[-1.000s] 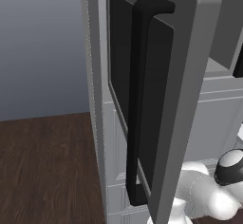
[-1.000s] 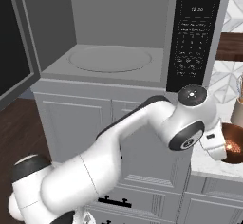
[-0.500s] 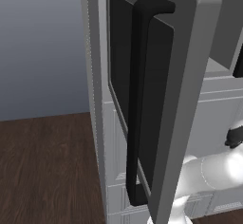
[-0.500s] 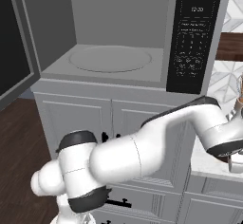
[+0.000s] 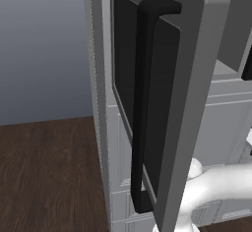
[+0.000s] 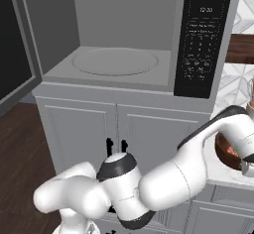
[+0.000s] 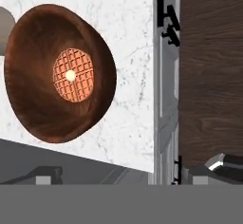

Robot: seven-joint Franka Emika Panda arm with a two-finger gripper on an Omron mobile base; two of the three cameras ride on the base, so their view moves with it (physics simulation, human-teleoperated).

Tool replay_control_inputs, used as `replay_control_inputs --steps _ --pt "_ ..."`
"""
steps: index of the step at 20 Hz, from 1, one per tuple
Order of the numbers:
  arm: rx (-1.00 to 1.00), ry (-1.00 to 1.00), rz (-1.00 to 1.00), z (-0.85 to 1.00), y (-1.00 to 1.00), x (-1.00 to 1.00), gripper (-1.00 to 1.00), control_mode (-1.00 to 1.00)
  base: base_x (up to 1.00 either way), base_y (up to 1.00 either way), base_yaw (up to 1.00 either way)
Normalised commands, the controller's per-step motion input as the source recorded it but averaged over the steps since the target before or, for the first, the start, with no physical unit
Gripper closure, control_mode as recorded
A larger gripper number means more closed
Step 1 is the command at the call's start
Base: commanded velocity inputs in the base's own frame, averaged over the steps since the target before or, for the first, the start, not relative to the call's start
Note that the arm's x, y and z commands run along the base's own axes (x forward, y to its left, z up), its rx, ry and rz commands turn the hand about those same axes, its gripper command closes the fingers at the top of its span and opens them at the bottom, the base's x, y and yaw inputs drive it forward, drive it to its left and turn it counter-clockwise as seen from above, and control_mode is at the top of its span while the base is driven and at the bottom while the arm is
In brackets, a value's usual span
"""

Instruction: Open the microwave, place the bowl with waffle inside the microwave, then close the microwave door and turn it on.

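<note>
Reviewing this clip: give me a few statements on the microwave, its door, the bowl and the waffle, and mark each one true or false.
1. The microwave door stands open. True.
2. The bowl sits inside the microwave. False: its cavity holds only the bare turntable; the bowl rests on the white marble counter.
3. A waffle lies in the bottom of the bowl. True.
4. The bowl is white. False: it is dark brown.
5. The microwave's keypad panel is to the right of the cavity in the right base view. True.
</note>
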Motion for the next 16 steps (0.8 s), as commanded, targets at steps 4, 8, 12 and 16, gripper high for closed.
replay_control_inputs --steps 4,8,12,16 --pt "0.00 0.00 -0.02 -0.54 0.00 0.21 -1.00 -1.00 0.00 0.00 0.00" --pt "0.00 0.00 -0.09 -0.46 0.11 0.32 -1.00 -1.00 0.00 0.00 0.00" --pt "0.00 0.00 -0.12 -0.35 0.07 0.47 -1.00 -1.00 0.00 0.00 0.00" --pt "0.00 0.00 -0.17 -0.49 0.01 0.54 -1.00 -1.00 0.00 0.00 0.00"
